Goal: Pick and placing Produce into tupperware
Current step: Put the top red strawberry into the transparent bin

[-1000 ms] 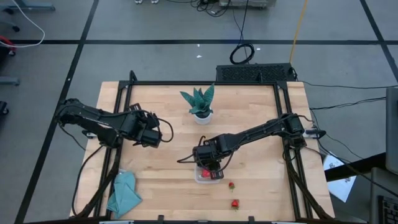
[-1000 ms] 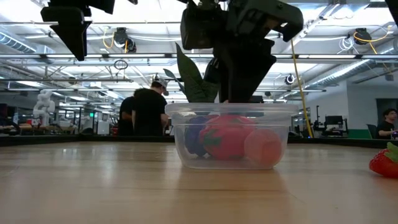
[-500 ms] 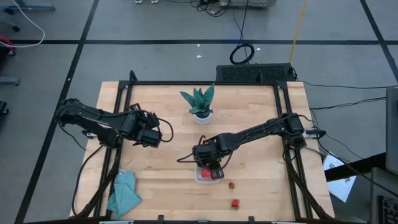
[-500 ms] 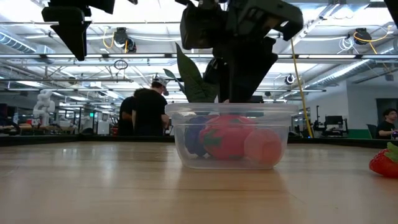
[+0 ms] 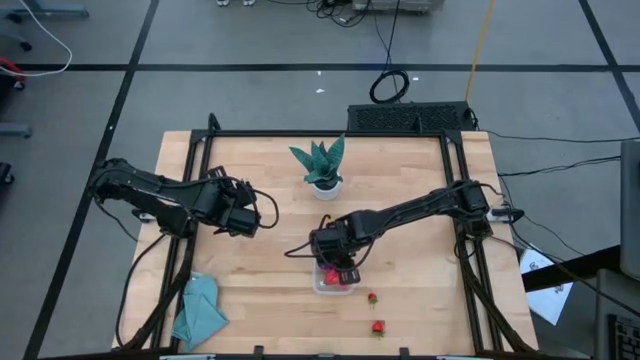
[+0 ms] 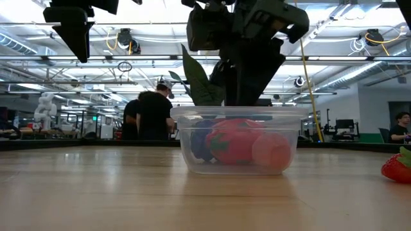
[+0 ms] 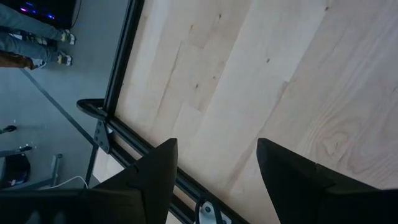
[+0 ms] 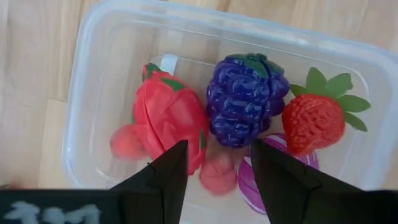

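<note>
The clear tupperware [image 5: 333,281] [image 6: 237,141] stands on the table's near middle. In the right wrist view it holds a big red strawberry-like piece [image 8: 168,118], a dark purple grape piece [image 8: 245,109], a red strawberry [image 8: 314,121], a magenta piece [image 8: 264,180] and a pale pink piece [image 8: 217,174]. My right gripper [image 5: 335,262] [image 8: 214,177] hangs open just above the tupperware, pointing down and touching nothing. Two more strawberries [image 5: 371,297] [image 5: 378,327] lie on the table near it. My left gripper [image 5: 233,196] [image 7: 214,168] waits open over bare wood at the table's left.
A green plant in a white pot [image 5: 322,165] stands toward the far edge. A teal cloth [image 5: 198,310] lies at the near left corner. One loose strawberry [image 6: 398,167] shows at the low view's right edge. People stand in the room beyond the table.
My right gripper has shifted slightly toward the far edge over the tupperware. The fruits and the tupperware have stayed where they were.
</note>
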Controlling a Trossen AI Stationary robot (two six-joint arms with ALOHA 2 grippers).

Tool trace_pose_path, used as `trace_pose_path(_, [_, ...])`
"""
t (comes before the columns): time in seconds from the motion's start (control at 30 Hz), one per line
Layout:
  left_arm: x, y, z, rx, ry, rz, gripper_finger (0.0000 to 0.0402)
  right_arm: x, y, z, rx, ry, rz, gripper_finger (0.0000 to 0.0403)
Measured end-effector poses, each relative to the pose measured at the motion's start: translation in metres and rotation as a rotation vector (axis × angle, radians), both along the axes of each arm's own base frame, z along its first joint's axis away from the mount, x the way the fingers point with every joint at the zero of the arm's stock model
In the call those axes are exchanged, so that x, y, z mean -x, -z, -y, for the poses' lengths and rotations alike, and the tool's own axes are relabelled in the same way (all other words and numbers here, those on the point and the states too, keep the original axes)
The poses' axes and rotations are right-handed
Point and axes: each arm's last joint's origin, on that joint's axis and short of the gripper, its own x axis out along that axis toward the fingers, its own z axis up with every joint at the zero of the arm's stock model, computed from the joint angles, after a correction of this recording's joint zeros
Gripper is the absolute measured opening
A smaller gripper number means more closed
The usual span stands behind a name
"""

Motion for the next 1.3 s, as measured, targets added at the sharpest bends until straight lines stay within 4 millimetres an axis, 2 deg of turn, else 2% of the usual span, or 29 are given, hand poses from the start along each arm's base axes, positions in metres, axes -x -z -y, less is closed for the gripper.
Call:
trace_pose_path(0.1, [0.0,0.0,0.0,0.0,0.0,0.0,0.0225,0.004,-0.009,-0.001,0.003,-0.001,-0.018,0.0165])
trace_pose_path(0.3, [0.0,0.0,0.0,0.0,-0.004,0.002,0.0225,0.022,-0.039,-0.014,-0.002,0.048,-0.073,0.0165])
trace_pose_path(0.43, [0.0,0.0,0.0,0.001,-0.006,0.003,0.0225,0.043,-0.052,-0.037,-0.005,0.12,-0.151,0.0164])
trace_pose_path(0.53, [0.0,0.0,0.0,0.001,-0.007,0.004,0.0225,0.054,-0.053,-0.062,0.01,0.143,-0.171,0.0164])
trace_pose_path(0.63, [0.0,0.0,0.0,0.001,-0.008,0.004,0.0225,0.061,-0.05,-0.083,0.001,0.128,-0.168,0.0164])
trace_pose_path(0.73, [0.0,0.0,0.0,0.001,-0.008,0.004,0.0225,0.066,-0.044,-0.094,-0.009,0.136,-0.165,0.0164])
trace_pose_path(0.97, [0.0,0.0,0.0,0.001,-0.014,0.008,0.0225,0.074,-0.023,-0.092,0.007,0.199,-0.23,0.0166])
trace_pose_path(1.3, [0.0,0.0,0.0,0.002,-0.023,0.014,0.0225,0.078,0.009,-0.092,-0.085,0.185,-0.244,0.0169])
